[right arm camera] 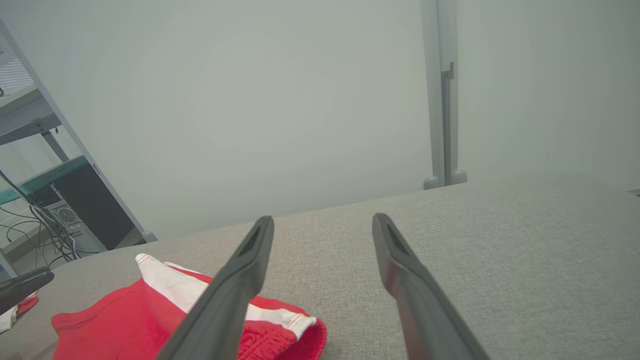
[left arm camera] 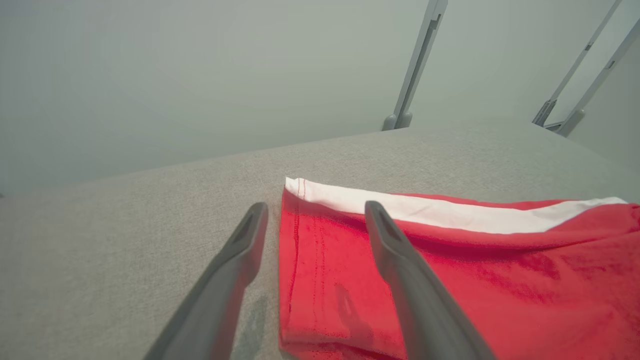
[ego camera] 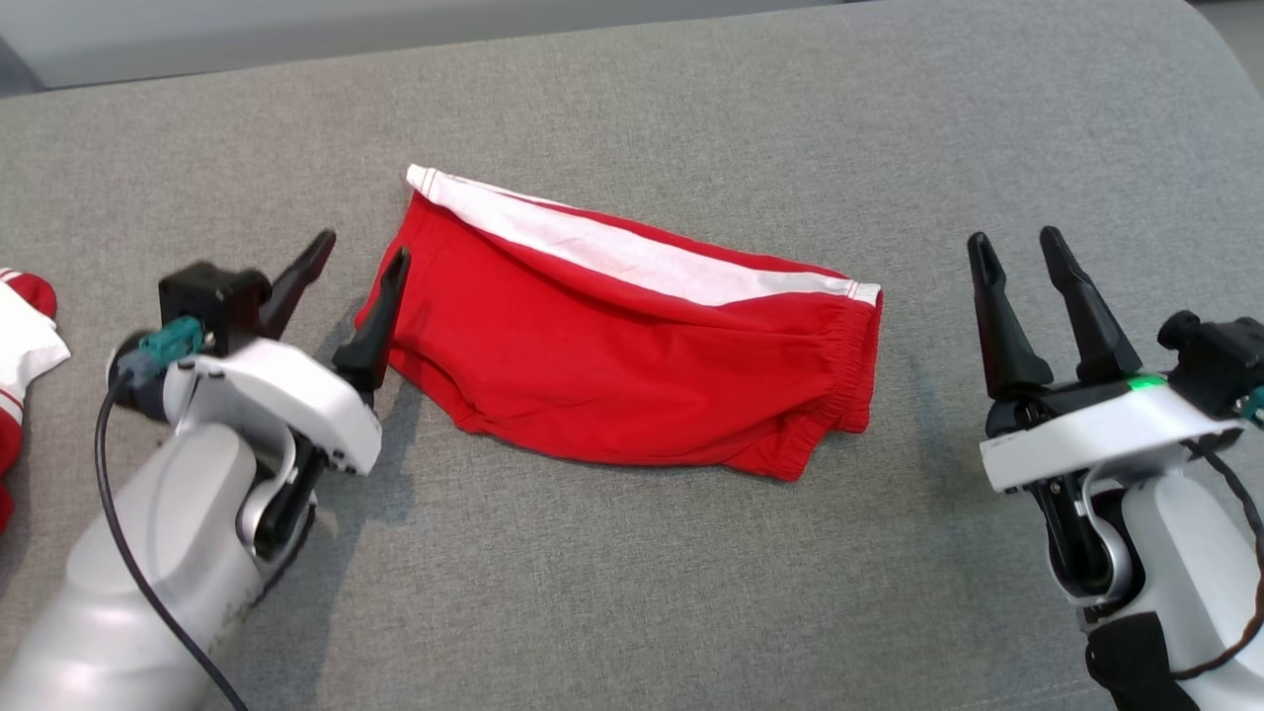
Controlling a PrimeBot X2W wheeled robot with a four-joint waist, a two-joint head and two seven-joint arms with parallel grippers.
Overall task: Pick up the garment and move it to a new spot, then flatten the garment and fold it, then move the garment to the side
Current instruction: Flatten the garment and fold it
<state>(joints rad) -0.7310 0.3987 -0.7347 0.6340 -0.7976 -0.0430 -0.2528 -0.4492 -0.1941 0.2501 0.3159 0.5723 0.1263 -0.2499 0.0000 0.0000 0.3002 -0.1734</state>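
Left tool [ego camera: 362, 245]: its two dark fingers are spread wide and pinch nothing.
Left tool, place: it is at the left end of the garment [ego camera: 632, 375]. In the left wrist view [left arm camera: 316, 206] one finger is over the red cloth and the other is over the bare tabletop [ego camera: 632, 592], so the hem edge lies between them (I cannot tell if the inner finger touches the cloth).
Right tool [ego camera: 1015, 237]: its fingers are also spread, with nothing between them.
Right tool, place: it is over bare tabletop, apart from the right end of the garment. In the right wrist view [right arm camera: 322, 219] the garment [right arm camera: 115, 325] lies to the lower left of the fingers.
Green light [ego camera: 1145, 380]: it is lit on the right wrist.
Garment: red, with a white band along its far edge. It lies folded and flat near the middle of the grey tabletop, and its gathered elastic end is towards the right tool.
Garment, left wrist view [left arm camera: 500, 280]: the stitched hem is at the left and the white band runs to the right.
Second cloth [ego camera: 20, 336]: red and white, at the left border of the head view, well apart from the garment.
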